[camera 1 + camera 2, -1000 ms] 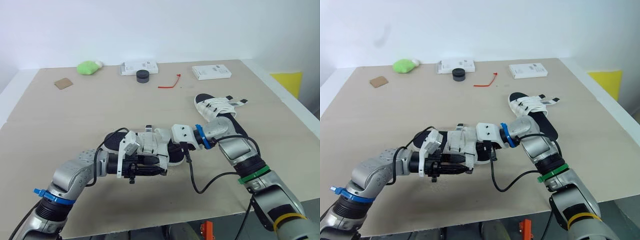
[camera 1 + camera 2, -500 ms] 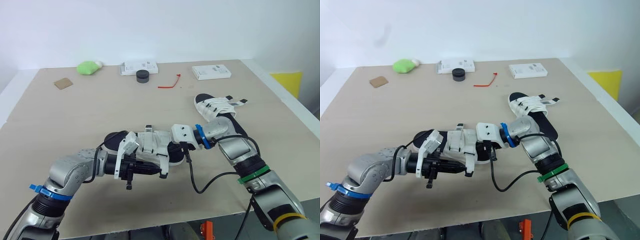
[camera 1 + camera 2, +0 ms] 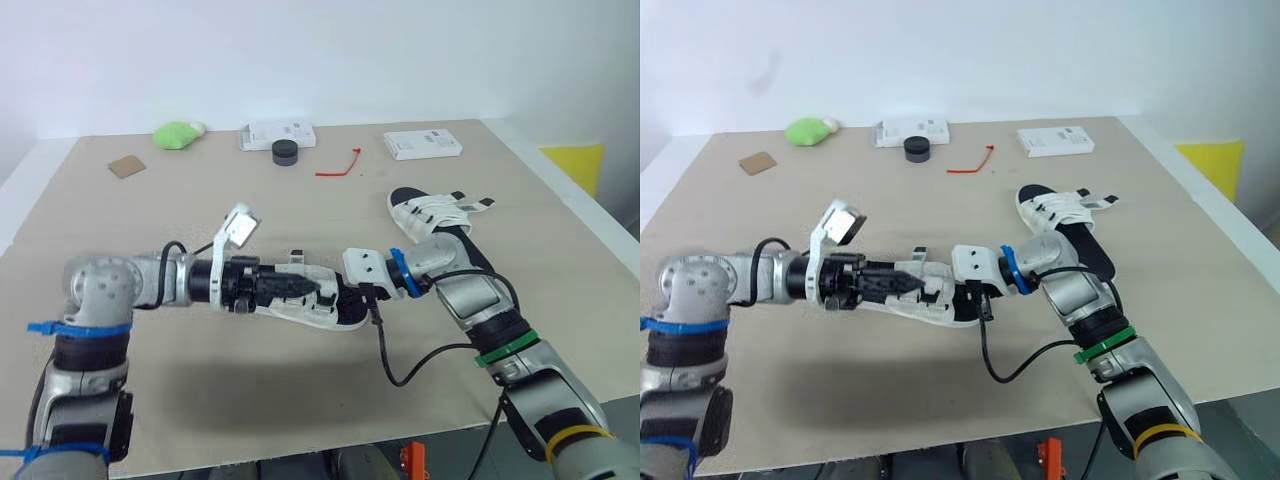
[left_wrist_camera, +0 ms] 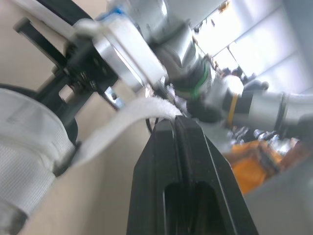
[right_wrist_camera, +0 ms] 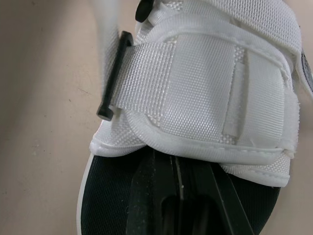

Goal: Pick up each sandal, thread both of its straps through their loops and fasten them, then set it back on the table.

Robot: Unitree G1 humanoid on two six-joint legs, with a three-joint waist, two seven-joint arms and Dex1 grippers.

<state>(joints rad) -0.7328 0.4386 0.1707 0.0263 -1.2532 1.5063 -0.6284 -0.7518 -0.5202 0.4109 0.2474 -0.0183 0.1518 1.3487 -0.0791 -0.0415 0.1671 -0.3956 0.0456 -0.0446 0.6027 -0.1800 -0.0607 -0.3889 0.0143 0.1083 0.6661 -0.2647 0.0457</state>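
One white-strapped sandal with a black sole [image 3: 300, 303] is held just above the table's middle. My right gripper [image 3: 350, 297] is shut on its sole, and the right wrist view shows the black fingers [image 5: 161, 186] under the white upper beside a black loop [image 5: 113, 78]. My left gripper [image 3: 318, 290] reaches in along the sandal from the left. It is shut on a loose white strap [image 4: 117, 128], pinched at the fingertips [image 4: 171, 127]. A second sandal [image 3: 440, 215] lies flat on the table at the right, its strap ends sticking out.
Along the far edge lie a green lump [image 3: 178, 133], two white boxes [image 3: 278, 133] [image 3: 422, 144], a black round container [image 3: 285, 152], a red tie [image 3: 340, 165] and a brown card [image 3: 126, 167]. A yellow object [image 3: 575, 165] sits beyond the table's right edge.
My left arm has swung out to the left and its gripper now points right along the sandal, holding the strap, instead of sitting below the sandal's front. The right arm has barely moved.
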